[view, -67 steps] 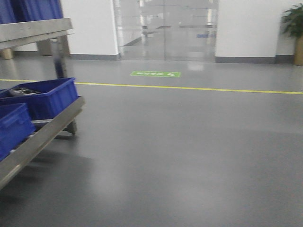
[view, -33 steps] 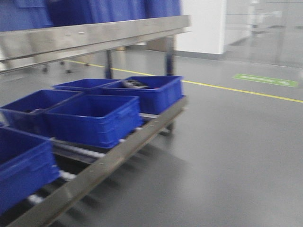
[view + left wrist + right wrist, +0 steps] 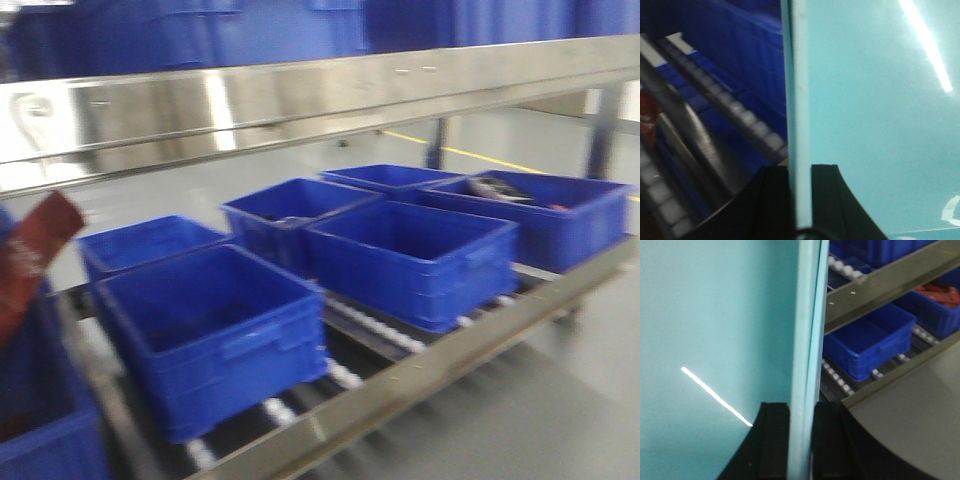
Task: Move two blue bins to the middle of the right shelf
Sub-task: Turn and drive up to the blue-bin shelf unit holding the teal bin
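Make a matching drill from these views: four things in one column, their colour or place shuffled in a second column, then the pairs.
Things:
1. nearest bin
2. far-right bin
3. shelf rail
4. panel gripped by the left pincer

Descriptions:
A. shiny metal, above the bins
B. pale turquoise
C. blue, with a red packet inside
D. blue, with dark items inside

Pairs: 1-C, 2-D, 3-A, 4-B
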Controlling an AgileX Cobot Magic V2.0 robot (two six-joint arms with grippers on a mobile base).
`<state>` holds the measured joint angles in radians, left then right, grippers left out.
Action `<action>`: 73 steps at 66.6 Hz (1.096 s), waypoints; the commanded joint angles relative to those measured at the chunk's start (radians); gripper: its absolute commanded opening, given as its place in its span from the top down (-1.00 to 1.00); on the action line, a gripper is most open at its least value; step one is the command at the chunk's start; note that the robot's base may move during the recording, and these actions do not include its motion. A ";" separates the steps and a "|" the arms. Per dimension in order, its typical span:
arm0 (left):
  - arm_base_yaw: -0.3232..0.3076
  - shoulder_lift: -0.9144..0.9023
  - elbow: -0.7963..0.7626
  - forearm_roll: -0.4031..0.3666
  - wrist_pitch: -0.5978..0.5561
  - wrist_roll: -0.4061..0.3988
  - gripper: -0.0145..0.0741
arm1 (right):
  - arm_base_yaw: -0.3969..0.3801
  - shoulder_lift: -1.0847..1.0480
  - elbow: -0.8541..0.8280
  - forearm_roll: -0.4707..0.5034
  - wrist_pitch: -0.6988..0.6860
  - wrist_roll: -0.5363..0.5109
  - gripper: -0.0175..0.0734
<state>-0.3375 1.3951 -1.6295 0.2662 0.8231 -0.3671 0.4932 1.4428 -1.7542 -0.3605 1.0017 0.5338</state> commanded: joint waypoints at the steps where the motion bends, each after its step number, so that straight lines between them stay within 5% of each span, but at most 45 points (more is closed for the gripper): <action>1: 0.004 -0.014 -0.017 0.011 -0.109 0.000 0.92 | 0.007 -0.020 -0.020 0.019 -0.096 -0.007 0.98; 73: 0.004 -0.014 -0.017 0.012 -0.109 0.000 0.92 | 0.007 -0.020 -0.020 0.019 -0.096 -0.007 0.98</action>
<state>-0.3375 1.3951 -1.6295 0.2711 0.8231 -0.3671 0.4932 1.4428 -1.7542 -0.3583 0.9990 0.5338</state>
